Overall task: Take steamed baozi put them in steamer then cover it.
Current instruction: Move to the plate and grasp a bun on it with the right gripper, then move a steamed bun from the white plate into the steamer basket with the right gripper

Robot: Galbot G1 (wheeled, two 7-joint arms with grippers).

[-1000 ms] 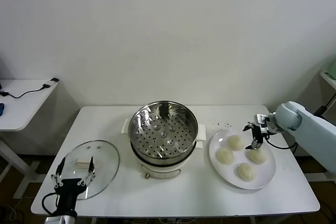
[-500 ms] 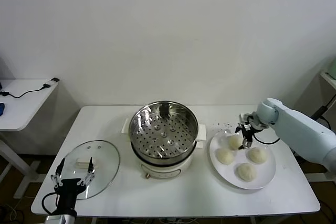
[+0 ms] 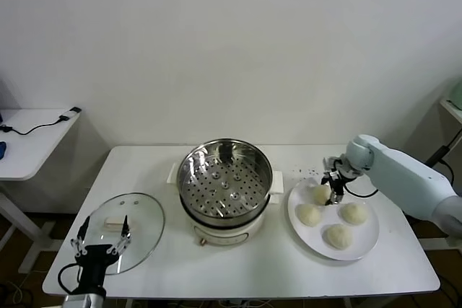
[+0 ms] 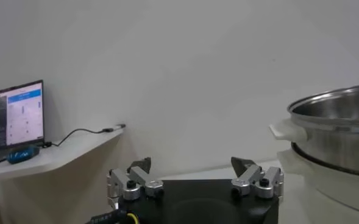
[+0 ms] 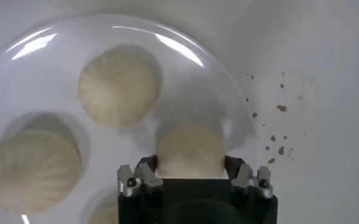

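Observation:
Four cream-white baozi lie on a white plate at the right. My right gripper is down over the back bun. In the right wrist view the open fingers of this gripper stand on either side of that bun. The other buns lie free. The steel steamer on its cream base stands mid-table with nothing in it. The glass cover lies flat at the front left. My left gripper is parked open over the cover's near edge.
Dark crumbs are scattered on the table behind the plate. A side table with a cable stands to the left. The steamer's wall and handle show in the left wrist view.
My right gripper has moved left across the plate, from beside the far right bun to over the back bun, and has come down around it. The left arm has not moved.

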